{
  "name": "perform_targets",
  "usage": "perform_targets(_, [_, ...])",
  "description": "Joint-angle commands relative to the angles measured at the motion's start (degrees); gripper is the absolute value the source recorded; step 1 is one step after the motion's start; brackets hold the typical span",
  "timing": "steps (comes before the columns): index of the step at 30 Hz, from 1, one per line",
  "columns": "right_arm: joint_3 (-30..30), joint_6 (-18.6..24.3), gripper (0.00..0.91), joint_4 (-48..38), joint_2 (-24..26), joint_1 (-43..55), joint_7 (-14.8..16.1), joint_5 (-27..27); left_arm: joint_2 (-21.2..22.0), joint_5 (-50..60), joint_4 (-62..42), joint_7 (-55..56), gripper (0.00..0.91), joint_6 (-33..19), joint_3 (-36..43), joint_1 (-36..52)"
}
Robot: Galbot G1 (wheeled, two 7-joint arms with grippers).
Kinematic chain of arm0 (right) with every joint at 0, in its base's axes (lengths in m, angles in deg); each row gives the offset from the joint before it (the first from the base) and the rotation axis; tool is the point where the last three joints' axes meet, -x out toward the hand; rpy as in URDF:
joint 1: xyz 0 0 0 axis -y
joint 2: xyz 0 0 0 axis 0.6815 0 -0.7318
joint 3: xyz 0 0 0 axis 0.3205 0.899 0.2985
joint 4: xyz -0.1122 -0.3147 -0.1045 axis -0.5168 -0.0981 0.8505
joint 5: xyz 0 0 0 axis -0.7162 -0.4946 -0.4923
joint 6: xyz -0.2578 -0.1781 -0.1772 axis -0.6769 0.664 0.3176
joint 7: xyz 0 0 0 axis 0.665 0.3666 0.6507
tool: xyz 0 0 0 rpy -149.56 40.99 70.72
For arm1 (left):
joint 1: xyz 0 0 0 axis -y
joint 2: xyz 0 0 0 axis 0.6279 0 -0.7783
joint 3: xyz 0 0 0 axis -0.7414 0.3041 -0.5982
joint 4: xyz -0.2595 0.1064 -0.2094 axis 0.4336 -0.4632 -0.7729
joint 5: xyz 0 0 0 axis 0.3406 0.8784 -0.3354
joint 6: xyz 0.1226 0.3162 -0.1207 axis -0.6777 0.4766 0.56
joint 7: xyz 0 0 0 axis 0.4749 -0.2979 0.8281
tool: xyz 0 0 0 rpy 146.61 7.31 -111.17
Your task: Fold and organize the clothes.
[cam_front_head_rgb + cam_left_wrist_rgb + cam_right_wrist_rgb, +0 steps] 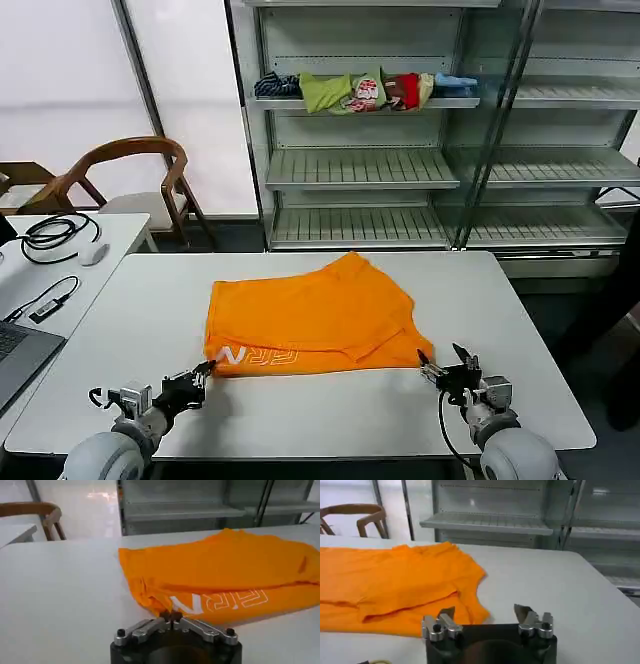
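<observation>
Two grippers low at the table's [330, 420] near edge: left gripper [204, 371] pinched onto the orange T-shirt's [310, 315] near-left corner, right gripper [440, 365] spread wide, just beside the near-right corner. Shirt lies half-folded mid-table; soft, light, limp — best taken by the corners. Left wrist view shows fabric between the fingertips [170, 616]; from the head this is unclear.

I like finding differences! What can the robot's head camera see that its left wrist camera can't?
Only the head view: the right gripper, open, by the shirt's near right corner, and colourful garments on the shelf.
Only the left wrist view: the left gripper close up, pinched shut on the shirt's hem.
Both: the orange T-shirt with white letters, the white table and a wooden chair.
</observation>
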Motion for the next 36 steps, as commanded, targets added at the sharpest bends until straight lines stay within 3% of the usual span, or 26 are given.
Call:
perform_targets(1, [0.64, -0.18, 0.907, -0.43, -0.32, 0.66, 0.05, -0.28, -0.18, 0.02, -0.95, -0.19, 0.020, -0.05, 0.21, 1.42])
perform_targets(17, [4.88, -0.69, 0.907, -5.34, -2.47, 3.75, -0.48, -0.34, -0.34, 0.22, -1.67, -0.66, 0.020, -0.09, 0.46, 1.65])
perform_targets(18, [5.08, -0.69, 0.836, -5.41, -2.51, 3.74, -0.51, -0.32, -0.29, 0.23, -1.67, -0.72, 0.020, -0.10, 0.44, 1.61])
perform_targets(19, [5.35, -0.73, 0.282, -5.47, -2.74, 3.71, -0.68, -0.22, -0.25, 0.31, -1.67, -0.76, 0.020, -0.10, 0.41, 1.53])
perform_targets(20, [5.38, -0.81, 0.030, -5.38, -2.80, 3.68, -0.70, -0.09, -0.19, 0.31, -1.66, -0.76, 0.020, -0.09, 0.39, 1.49])
perform_targets(21, [5.43, -0.90, 0.000, -5.12, -2.92, 3.62, -0.75, 0.42, -0.17, 0.43, -1.64, -0.77, 0.020, -0.11, 0.38, 1.43])
perform_targets(36, [5.16, -1.13, 0.000, -5.24, -2.89, 3.98, 0.03, 2.51, -0.12, 0.80, -1.51, -0.95, 0.030, -0.13, 0.33, 1.30])
